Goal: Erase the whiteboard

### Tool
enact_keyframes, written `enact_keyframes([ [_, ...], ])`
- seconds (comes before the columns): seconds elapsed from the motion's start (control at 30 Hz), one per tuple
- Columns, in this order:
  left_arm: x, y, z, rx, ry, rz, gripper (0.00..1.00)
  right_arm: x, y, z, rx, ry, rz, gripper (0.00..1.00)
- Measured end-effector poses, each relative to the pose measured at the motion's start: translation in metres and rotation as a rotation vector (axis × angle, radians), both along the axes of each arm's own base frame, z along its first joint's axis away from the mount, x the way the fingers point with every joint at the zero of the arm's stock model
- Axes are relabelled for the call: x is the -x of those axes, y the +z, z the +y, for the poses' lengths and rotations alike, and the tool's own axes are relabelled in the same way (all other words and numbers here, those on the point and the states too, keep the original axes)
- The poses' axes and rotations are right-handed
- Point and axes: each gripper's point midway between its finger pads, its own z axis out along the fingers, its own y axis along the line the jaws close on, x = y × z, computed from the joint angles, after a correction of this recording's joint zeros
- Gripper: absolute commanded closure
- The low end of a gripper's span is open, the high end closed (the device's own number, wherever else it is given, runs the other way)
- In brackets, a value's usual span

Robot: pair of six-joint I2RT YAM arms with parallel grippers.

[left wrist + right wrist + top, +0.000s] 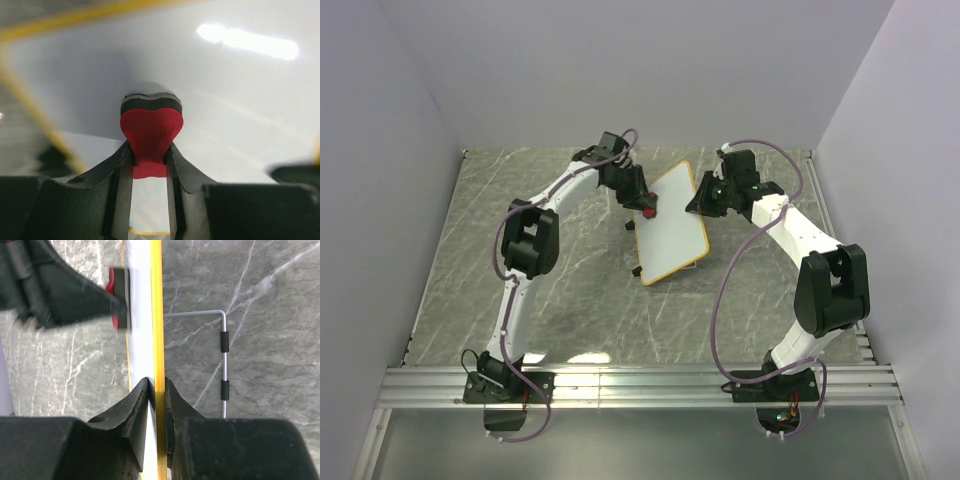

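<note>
The right pincer point(157, 390) is clenched on the edge of the yellow-rimmed, flat white rectangular whiteboard point(672, 222), bracing it against the wipe. The left pincer point(150, 156) grasps a small red eraser point(151, 131), pressed to the board just ahead.

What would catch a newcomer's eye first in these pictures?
The whiteboard, tilted up in the middle of the table, its yellow edge pinched by the right gripper. Then the red eraser in the left gripper, pressed against the board's white face near its left edge.
</note>
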Motion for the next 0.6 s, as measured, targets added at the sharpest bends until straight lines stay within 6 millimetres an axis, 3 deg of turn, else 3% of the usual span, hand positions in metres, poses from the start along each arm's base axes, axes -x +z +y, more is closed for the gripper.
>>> enact_keyframes([
  [0.13,-0.017,-0.038,0.045,-0.096,0.095,0.04,1.0,0.0,0.001,0.002,-0.01,-0.002,0.002,1.0],
  [0.17,-0.018,-0.042,0.048,-0.092,0.102,0.049,1.0,0.0,0.001,0.003,-0.011,-0.001,0.0,1.0],
  [0.4,-0.016,-0.028,0.053,-0.151,0.119,-0.038,1.0,0.001,0.004,0.007,-0.021,0.009,-0.006,0.98],
  [0.43,-0.014,-0.026,0.054,-0.157,0.122,-0.041,1.0,0.001,0.004,0.009,-0.022,0.013,-0.009,0.89],
  [0.47,-0.011,-0.02,0.058,-0.166,0.128,-0.043,1.0,0.001,0.005,0.01,-0.023,0.016,-0.014,0.71],
  [0.57,-0.006,0.002,0.081,-0.186,0.174,-0.065,1.0,0.006,0.002,0.012,-0.012,0.021,-0.006,0.45],
  [0.6,-0.005,0.012,0.093,-0.193,0.199,-0.076,1.0,0.009,-0.002,0.013,-0.007,0.025,0.006,0.41],
])
